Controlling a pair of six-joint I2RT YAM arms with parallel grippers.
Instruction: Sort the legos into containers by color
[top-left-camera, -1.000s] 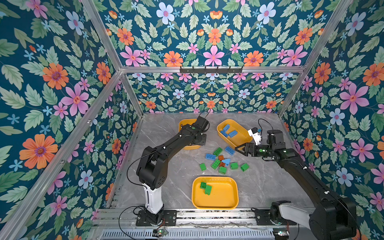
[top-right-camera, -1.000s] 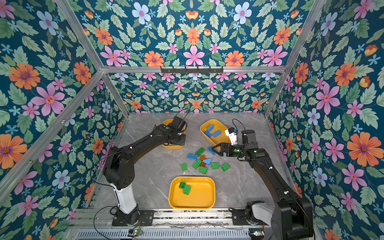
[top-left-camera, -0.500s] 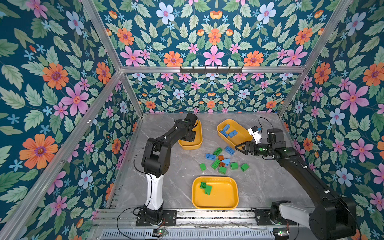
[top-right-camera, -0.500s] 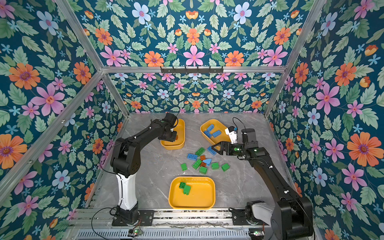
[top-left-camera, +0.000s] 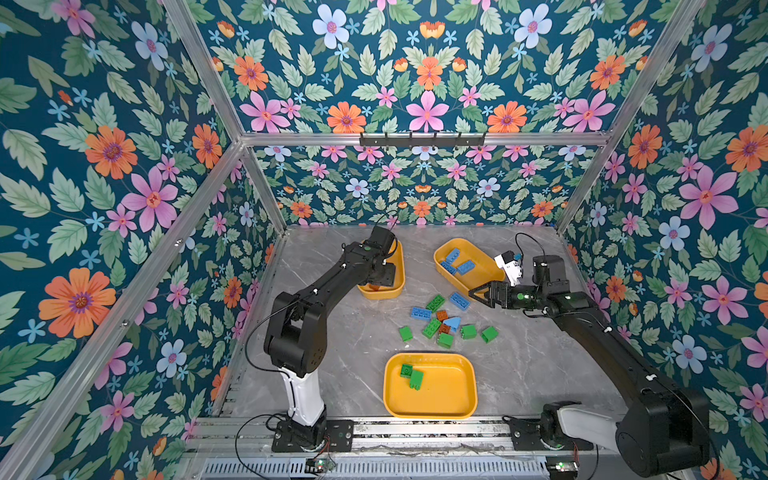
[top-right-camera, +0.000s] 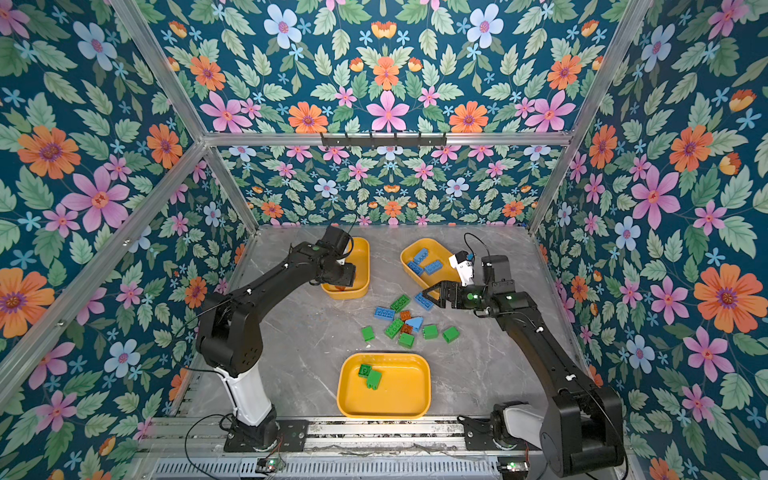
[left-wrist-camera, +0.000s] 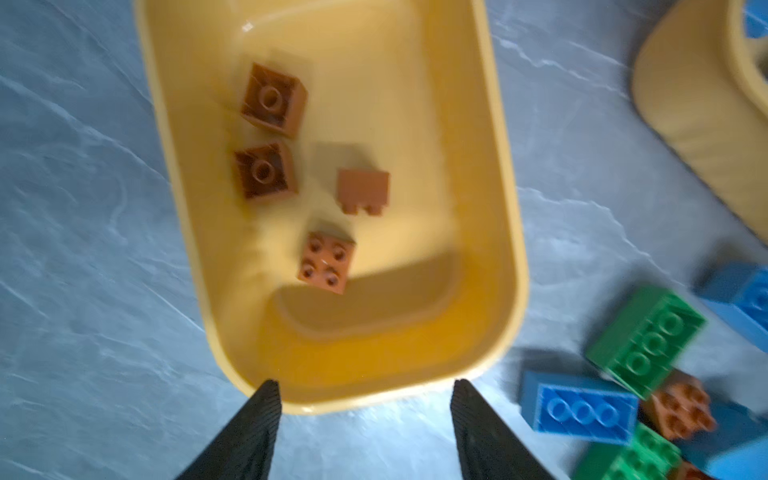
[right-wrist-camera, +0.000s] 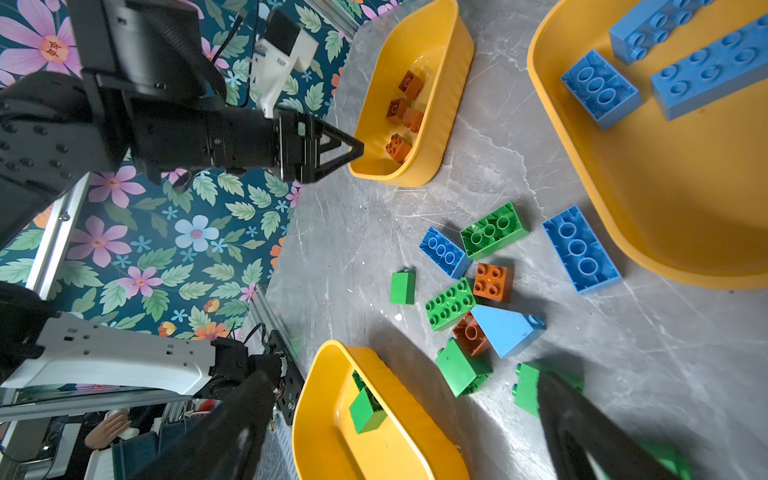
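Progress in a top view: two green legos (top-left-camera: 415, 379) in near container (top-left-camera: 430, 411), three blue legos (top-left-camera: 464, 267) in far-right container (top-left-camera: 478, 279), eleven-odd loose legos (top-left-camera: 432, 328) on surface (top-left-camera: 332, 332); left wrist: four brown legos (left-wrist-camera: 326, 264) in third container (left-wrist-camera: 513, 232), my left gripper (left-wrist-camera: 365, 390) parted, empty; right wrist: my right gripper (right-wrist-camera: 405, 374) wide open, empty.

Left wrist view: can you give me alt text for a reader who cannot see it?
A yellow tray holds four reddish-brown bricks, seen past the left gripper, whose black fingers stand apart, holding nothing. Beside the tray, loose blue, green and brown bricks lie on the grey table.
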